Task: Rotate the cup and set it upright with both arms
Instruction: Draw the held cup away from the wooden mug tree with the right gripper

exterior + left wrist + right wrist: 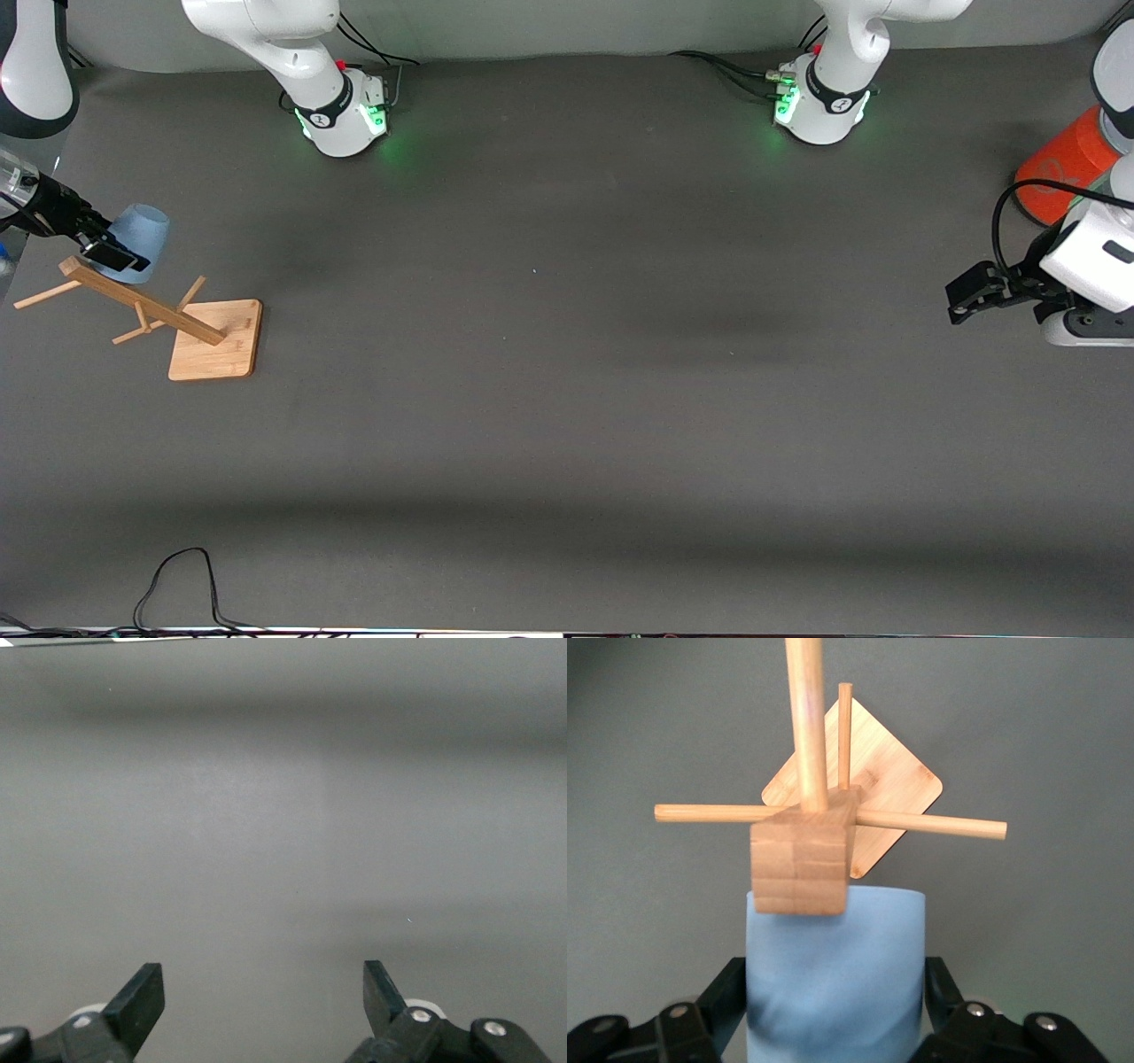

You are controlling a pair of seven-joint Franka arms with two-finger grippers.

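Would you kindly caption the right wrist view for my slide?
Right gripper closing around the pale-blue cup beside the wooden rack.

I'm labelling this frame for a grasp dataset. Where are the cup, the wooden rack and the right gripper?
cup (833, 983): right wrist view, middle of its pale-blue side wall.
wooden rack (215, 351): front view, bare part of its flat base.
right gripper (120, 257): front view, between its fingertips at the cup.

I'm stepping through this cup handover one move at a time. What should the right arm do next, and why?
Probably lift the cup off its peg: the right gripper brackets the cup's sides atop the wooden rack, while the left gripper waits open.
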